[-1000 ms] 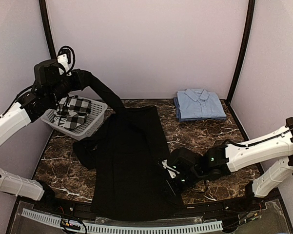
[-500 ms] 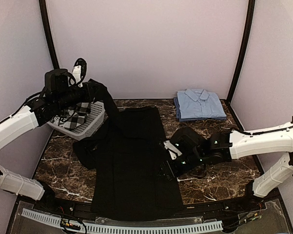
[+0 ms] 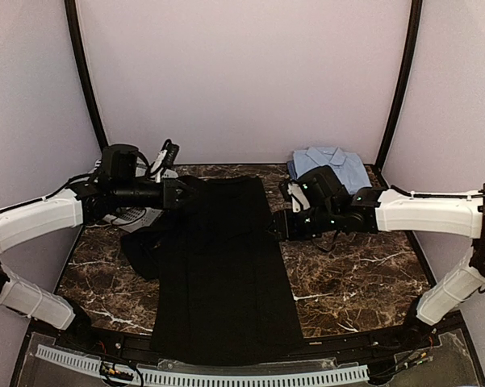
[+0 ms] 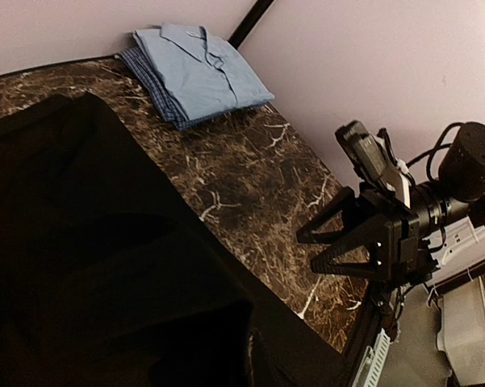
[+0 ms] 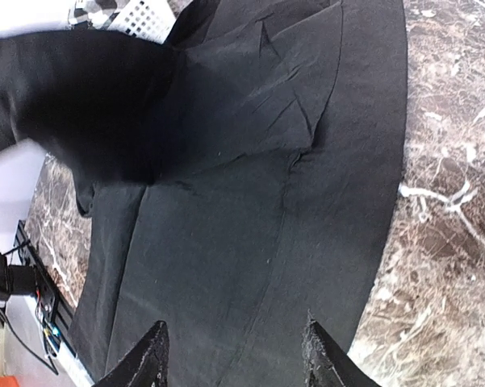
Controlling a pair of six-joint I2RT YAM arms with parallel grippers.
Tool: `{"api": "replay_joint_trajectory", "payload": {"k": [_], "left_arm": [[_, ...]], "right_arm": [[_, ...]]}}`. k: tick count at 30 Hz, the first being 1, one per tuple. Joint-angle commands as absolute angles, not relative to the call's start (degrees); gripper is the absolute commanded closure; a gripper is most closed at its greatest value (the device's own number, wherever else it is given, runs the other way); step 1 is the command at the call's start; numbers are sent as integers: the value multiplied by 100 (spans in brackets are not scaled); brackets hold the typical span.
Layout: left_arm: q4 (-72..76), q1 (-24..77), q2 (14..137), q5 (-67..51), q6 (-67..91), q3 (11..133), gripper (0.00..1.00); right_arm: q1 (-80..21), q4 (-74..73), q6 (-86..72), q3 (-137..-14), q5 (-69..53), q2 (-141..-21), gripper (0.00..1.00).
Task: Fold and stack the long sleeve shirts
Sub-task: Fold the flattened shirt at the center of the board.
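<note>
The black long sleeve shirt [image 3: 218, 274] lies spread flat down the middle of the table, its right side folded inward. My left gripper [image 3: 180, 193] is shut on its sleeve, high over the shirt's upper left part; the fingers are buried in dark cloth [image 4: 105, 266] in the left wrist view. My right gripper [image 3: 276, 226] hovers open over the shirt's right edge, nothing between its fingertips [image 5: 315, 351], only black cloth [image 5: 250, 218] below. The light blue long sleeve shirt [image 3: 331, 171] sits folded at the back right and shows in the left wrist view [image 4: 198, 72] too.
A white basket [image 3: 135, 214] with checked cloth stands at the back left, behind my left arm; its corner [image 5: 141, 12] shows in the right wrist view. Bare marble table [image 3: 355, 266] lies right of the black shirt. Walls close in three sides.
My left gripper has brought the sleeve down and rightward from above the basket onto the shirt. My right gripper opened, released the shirt's right edge, and moved back along it.
</note>
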State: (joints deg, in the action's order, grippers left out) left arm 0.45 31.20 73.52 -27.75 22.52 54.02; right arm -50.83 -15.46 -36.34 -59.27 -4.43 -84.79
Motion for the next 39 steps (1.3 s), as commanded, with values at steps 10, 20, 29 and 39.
{"api": "replay_joint_trajectory", "payload": {"k": [10,20,29,39], "left_arm": [[-660,4238,9030,-4099,1963,6217,100],[-1193,4792,10041,-4342,1674,6826,96],[-1078,5017,10080,-4437,1746,6908,44],[-1205,4651,9427,-2606,2366,6617,38]], "right_arm": [[-4897,-1156,-3761,-5614,-193,-8306,46],[-4897,-1198,-3806,-5186,-208,-8166,46],[-4895,-1168,-3739,-5025,-464,-8262,46],[-5162,-1372,-3364,-4950,-768,-8535,47]]}}
